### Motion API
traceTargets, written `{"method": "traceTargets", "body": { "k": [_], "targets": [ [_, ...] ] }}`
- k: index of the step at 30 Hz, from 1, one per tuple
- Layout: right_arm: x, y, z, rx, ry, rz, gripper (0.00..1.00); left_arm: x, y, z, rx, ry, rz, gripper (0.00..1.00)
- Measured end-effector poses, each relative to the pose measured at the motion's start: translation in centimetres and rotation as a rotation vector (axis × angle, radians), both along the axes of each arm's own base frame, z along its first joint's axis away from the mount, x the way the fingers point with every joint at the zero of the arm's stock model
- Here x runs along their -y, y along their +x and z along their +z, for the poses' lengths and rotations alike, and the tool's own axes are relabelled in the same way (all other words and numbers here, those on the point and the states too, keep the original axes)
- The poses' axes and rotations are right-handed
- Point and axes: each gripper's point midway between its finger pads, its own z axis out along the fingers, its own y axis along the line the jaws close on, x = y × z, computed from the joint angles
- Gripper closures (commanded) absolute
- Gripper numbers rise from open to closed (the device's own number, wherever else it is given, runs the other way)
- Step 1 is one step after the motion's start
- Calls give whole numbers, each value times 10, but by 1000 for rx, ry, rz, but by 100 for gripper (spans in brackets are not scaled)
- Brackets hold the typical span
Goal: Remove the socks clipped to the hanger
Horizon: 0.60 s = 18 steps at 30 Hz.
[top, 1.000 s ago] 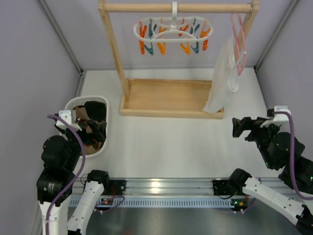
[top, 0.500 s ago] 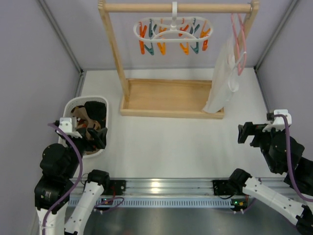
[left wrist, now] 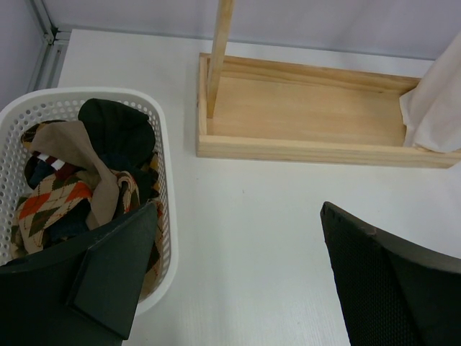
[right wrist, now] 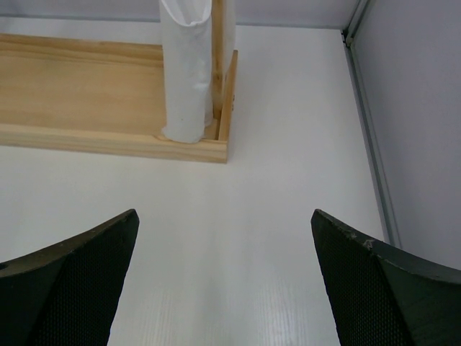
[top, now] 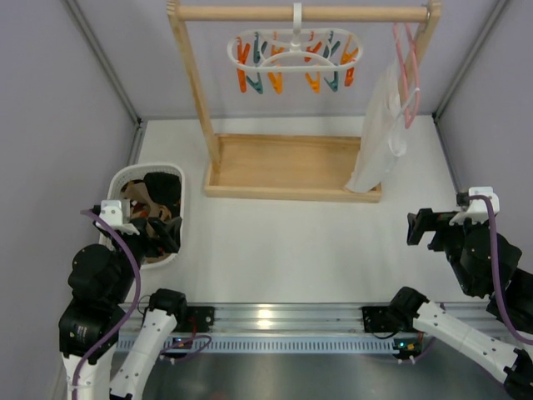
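Note:
The white oval hanger [top: 293, 58] hangs by its hook from the wooden rail, with orange and teal clothespins [top: 271, 80] dangling bare; no sock is clipped to it. The socks [top: 150, 196], dark ones and argyle ones, lie piled in the white basket [top: 176, 179]; they also show in the left wrist view [left wrist: 79, 180]. My left gripper [top: 158, 235] is open and empty over the basket's near right rim. My right gripper [top: 423, 227] is open and empty above the bare table at the right.
The wooden rail rack [top: 291, 167] with its tray base stands at the back. A white translucent garment [top: 379, 137] hangs on a pink wire hanger [top: 408, 58] at the rack's right end. Grey walls close both sides.
My left arm has drawn back toward me from over the basket, then held still. My right arm has shifted slightly right and back. Both grippers stay open.

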Motion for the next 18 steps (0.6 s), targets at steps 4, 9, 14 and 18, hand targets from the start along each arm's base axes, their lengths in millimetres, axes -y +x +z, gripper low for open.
{"method": "traceTargets", "body": {
  "k": [4, 9, 14, 18],
  "targets": [
    [0, 0, 0, 2, 1, -1, 1, -1, 0, 0, -1, 0, 4, 2],
    [3, -1, 1, 8, 4, -11, 1, -1, 2, -1, -10, 2, 7, 2],
    [6, -3, 2, 19, 13, -18, 1, -1, 3, -2, -12, 3, 7, 2],
    [7, -3, 3, 21, 16, -22, 0, -1, 3, -2, -13, 0, 8, 2]
  ]
}}
